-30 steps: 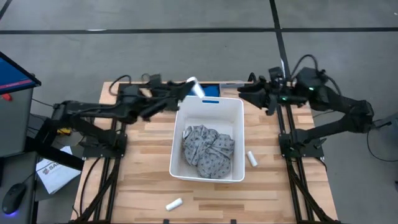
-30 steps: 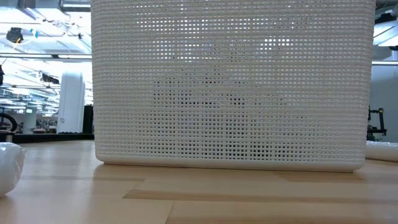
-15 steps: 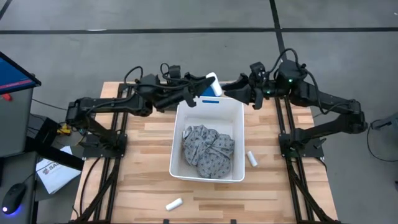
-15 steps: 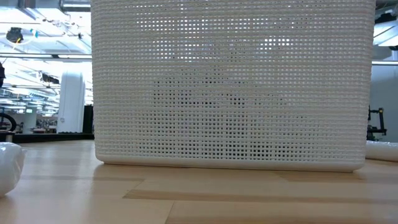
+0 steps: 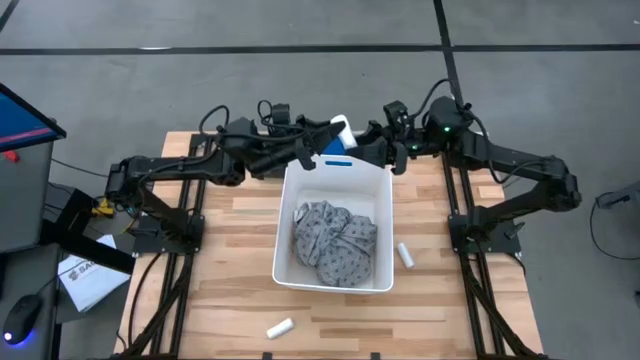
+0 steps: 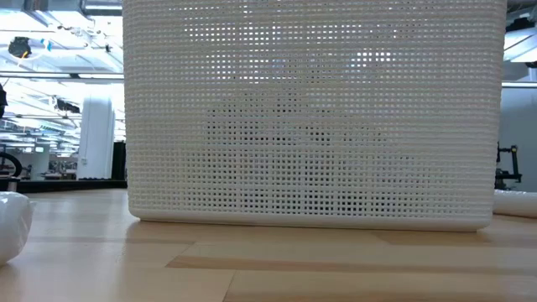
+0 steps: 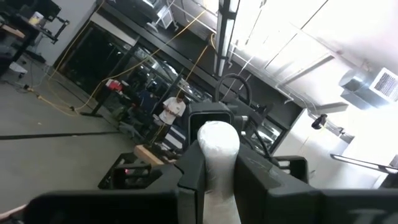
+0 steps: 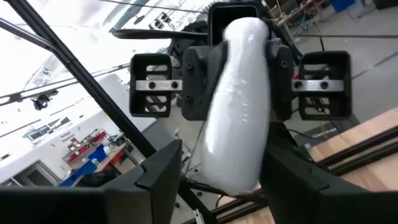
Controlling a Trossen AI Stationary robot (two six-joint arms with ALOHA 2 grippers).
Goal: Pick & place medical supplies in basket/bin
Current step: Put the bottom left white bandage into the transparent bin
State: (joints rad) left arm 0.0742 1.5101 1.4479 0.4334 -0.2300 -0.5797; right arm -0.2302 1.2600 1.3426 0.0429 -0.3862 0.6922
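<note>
The bench (image 5: 230, 270) is of pale wooden slats on dark metal frames. A white paper (image 5: 85, 272) with dark print lies on the floor just beside its left edge. Farther left of the bench stands a blue-topped unit (image 5: 22, 120) with a red strip. Black tape lines (image 5: 250, 48) cross the grey floor beyond the bench. A person (image 7: 170, 112) in white stands far behind it.

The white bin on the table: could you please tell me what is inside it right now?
The white bin holds a crumpled grey speckled fabric piece. Whatever lies beneath the fabric is covered.
</note>
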